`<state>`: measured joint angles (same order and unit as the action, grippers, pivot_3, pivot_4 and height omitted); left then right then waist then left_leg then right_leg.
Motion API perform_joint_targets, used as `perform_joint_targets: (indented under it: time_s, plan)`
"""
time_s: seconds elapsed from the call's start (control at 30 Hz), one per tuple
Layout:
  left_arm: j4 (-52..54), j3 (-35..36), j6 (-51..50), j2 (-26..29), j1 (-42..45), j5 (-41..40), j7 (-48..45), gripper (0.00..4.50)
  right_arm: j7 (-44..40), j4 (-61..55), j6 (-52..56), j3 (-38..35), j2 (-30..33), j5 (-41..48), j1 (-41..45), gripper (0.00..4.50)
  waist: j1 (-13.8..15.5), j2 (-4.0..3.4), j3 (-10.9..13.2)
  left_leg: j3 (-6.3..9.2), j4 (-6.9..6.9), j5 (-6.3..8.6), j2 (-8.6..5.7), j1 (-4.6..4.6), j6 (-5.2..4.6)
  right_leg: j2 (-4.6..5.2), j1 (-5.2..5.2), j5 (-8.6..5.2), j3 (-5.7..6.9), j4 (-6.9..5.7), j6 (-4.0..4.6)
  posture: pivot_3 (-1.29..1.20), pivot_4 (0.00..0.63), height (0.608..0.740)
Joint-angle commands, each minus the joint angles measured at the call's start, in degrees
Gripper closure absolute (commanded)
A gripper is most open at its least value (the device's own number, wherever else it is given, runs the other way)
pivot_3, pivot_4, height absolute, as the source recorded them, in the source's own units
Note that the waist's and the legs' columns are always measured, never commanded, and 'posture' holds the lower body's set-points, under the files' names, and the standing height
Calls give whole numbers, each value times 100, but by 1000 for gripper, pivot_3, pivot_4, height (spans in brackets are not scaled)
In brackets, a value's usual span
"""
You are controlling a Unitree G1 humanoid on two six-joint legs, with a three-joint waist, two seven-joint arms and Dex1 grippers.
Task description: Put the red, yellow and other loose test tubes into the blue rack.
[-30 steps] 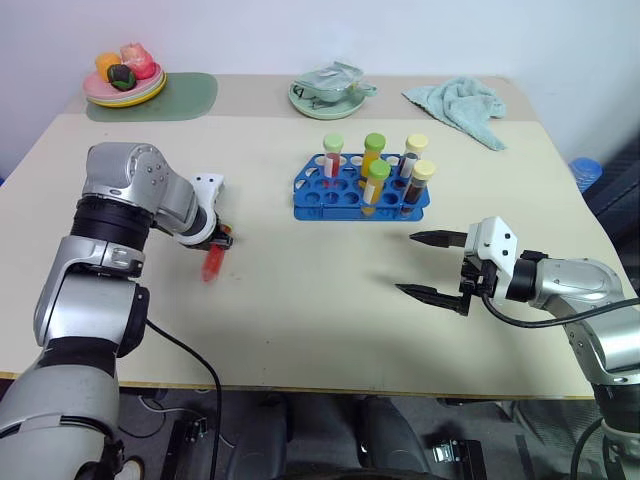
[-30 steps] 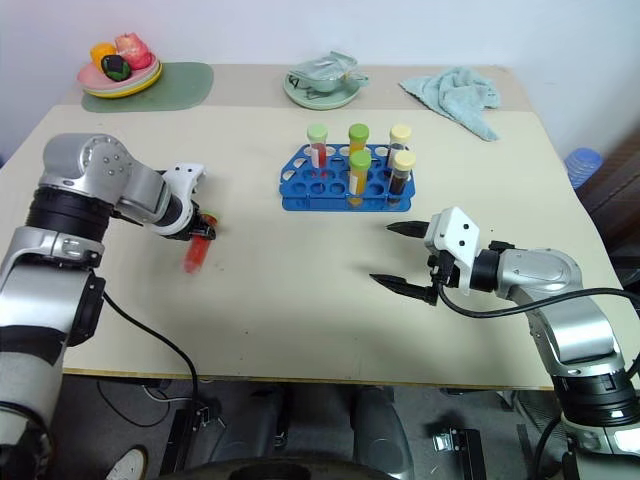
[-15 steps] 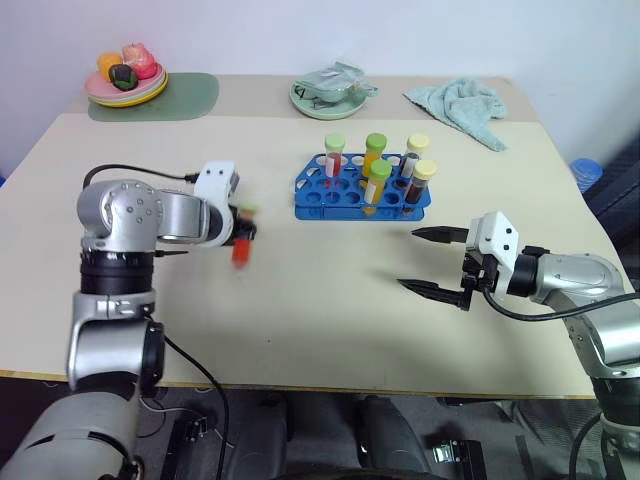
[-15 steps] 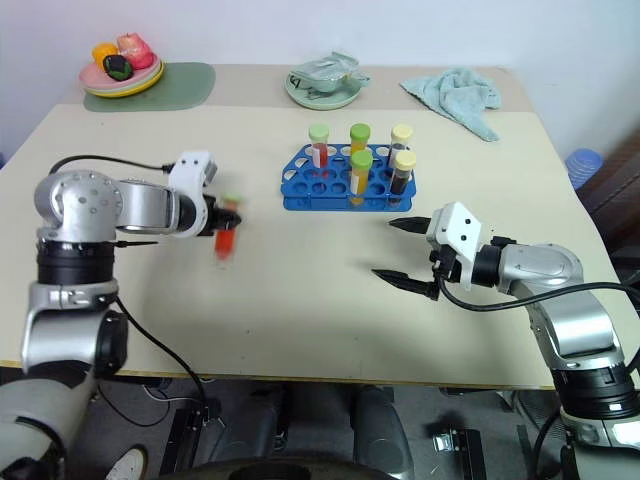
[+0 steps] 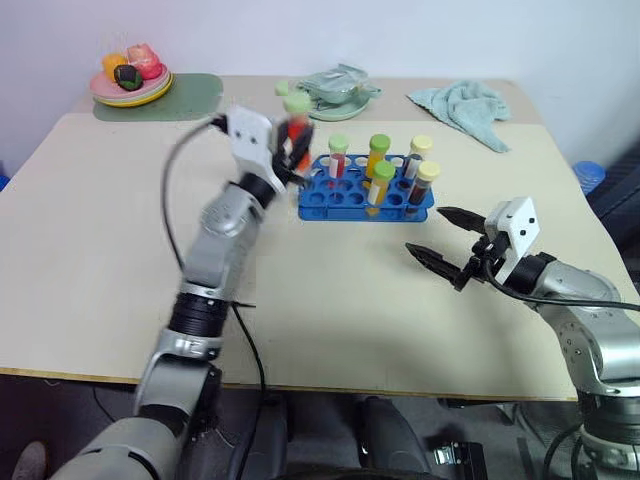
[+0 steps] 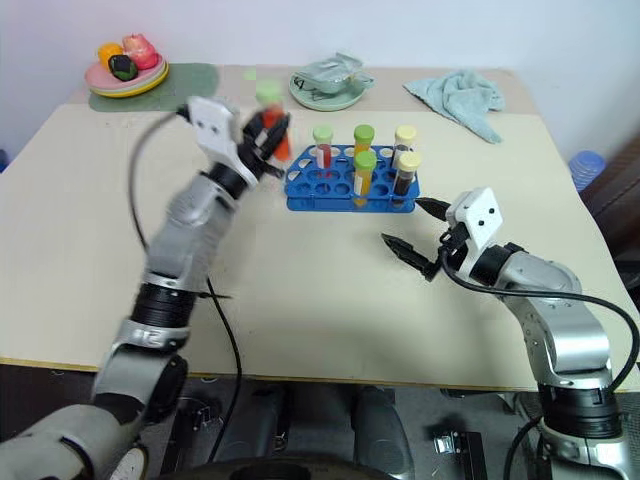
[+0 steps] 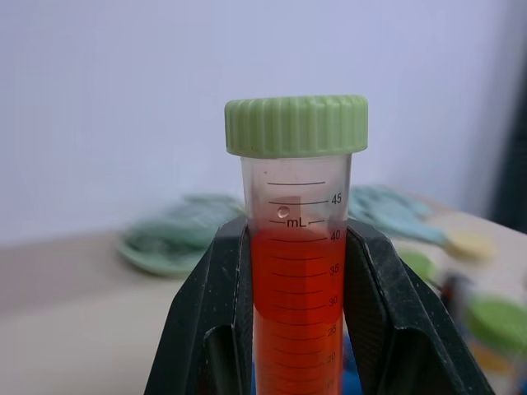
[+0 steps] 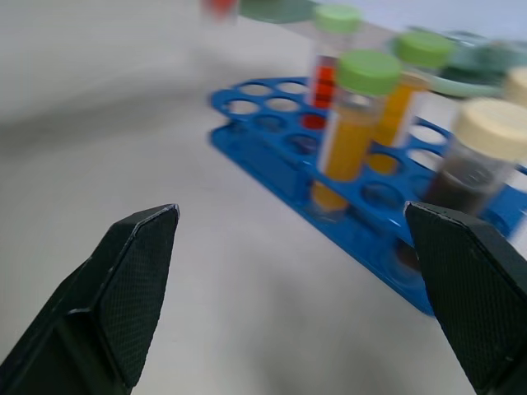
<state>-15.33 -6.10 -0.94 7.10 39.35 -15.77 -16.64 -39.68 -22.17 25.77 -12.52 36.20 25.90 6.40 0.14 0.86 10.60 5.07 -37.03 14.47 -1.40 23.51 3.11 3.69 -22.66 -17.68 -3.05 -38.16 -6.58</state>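
A loose test tube [image 7: 296,271] with red liquid and a green cap stands upright between the fingers [image 7: 212,329] of my left gripper [image 5: 293,140], which is shut on it. It hangs in the air just above the left end of the blue rack [image 5: 315,210]. Several capped tubes [image 5: 378,180] stand in the rack, holding red, yellow and dark liquid. My right gripper [image 5: 428,232] hovers over the table to the right and in front of the rack. It is open, with nothing between its fingers [image 8: 132,280], and points toward the rack [image 8: 272,156].
At the back left, a plate of toy fruit [image 5: 130,85] sits on a green mat [image 5: 195,92]. A green dish [image 5: 335,95] stands behind the rack, and a teal cloth [image 5: 460,105] lies at the back right.
My left arm swung right and up with the red tube, from over the table's left side to the rack's left end, turning the tube upright. The right gripper stayed almost in place, still open.
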Motion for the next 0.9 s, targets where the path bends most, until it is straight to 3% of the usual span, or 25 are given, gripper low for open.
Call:
perform_joint_targets:
  time_s: [0.03,0.43,0.9]
  plan:
    - [-473,-79,876,-282,82,339,-200,3380,293,-553,69,-262,-41,71,-207,0,5,0,0,0,-1,3,0,0,-5,-1,-1,0,0,0,0,0,150,740]
    - [-3200,45,2627,-850,931,1068,-140,3380,642,-1179,403,-492,30,240,-585,0,25,-1,-1,0,-5,9,0,-4,-17,-4,5,1,1,-2,-3,0,150,740]
    - [-3944,287,2851,-918,1096,1244,-106,3380,760,-1247,524,-436,22,287,-525,0,5,-1,-3,1,-6,10,0,-16,-20,-6,17,2,1,-2,-5,0,150,740]
